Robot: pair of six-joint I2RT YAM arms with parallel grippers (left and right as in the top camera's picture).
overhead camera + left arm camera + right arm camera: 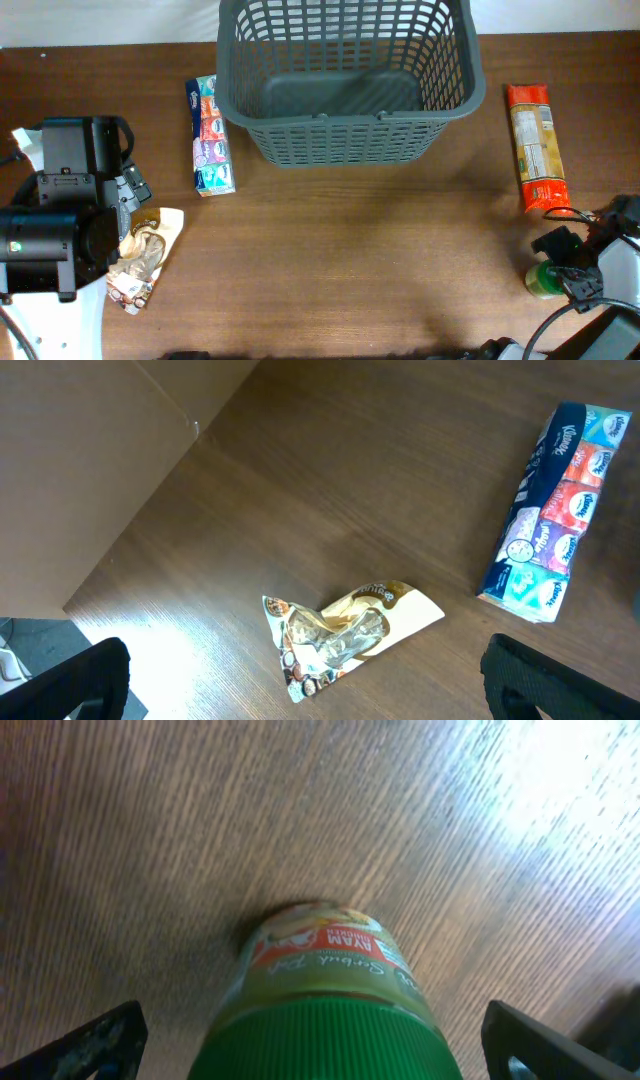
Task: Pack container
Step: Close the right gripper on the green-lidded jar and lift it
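The dark grey basket (345,85) stands at the back middle of the table, with nothing showing inside. A pack of tissues (210,135) lies left of it and also shows in the left wrist view (555,515). A crumpled snack packet (145,258) lies at the left and in the left wrist view (345,632). An orange pasta packet (537,148) lies at the right. A green-lidded jar (543,280) stands upright by the right arm. My left gripper (305,700) is open above the snack packet. My right gripper (315,1050) is open, its fingers wide on either side of the jar (325,1010), not touching it.
The left arm's black body (60,220) covers the table's left edge. The right arm (600,280) sits at the front right corner. A white wall strip runs behind the basket.
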